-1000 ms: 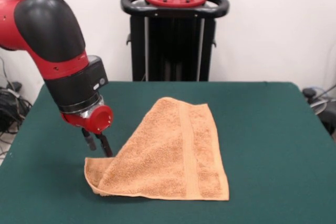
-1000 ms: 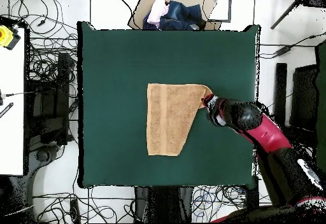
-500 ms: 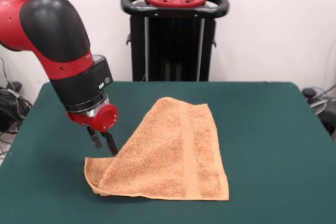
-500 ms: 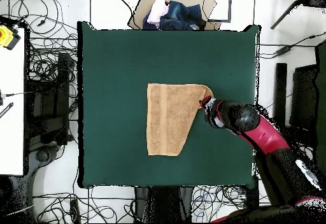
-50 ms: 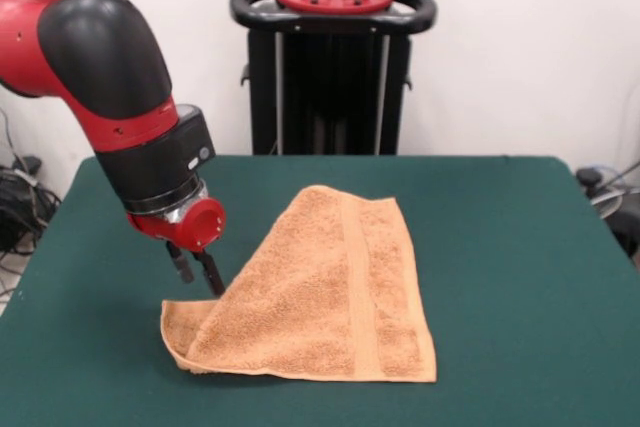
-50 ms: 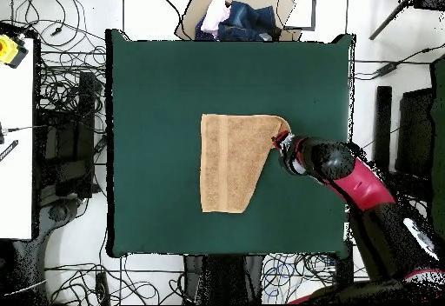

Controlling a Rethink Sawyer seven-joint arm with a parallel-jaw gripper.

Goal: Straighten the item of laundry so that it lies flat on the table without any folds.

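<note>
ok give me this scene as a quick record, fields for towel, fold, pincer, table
towel: orange-tan towel, near the middle of the table
fold: one corner is folded over, leaving a diagonal edge, so it is not flat yet
pincer: pincer tips down at the towel's diagonal edge, near the folded corner; fingers wide open, not gripping the cloth
table: green table, bare around the towel
</note>
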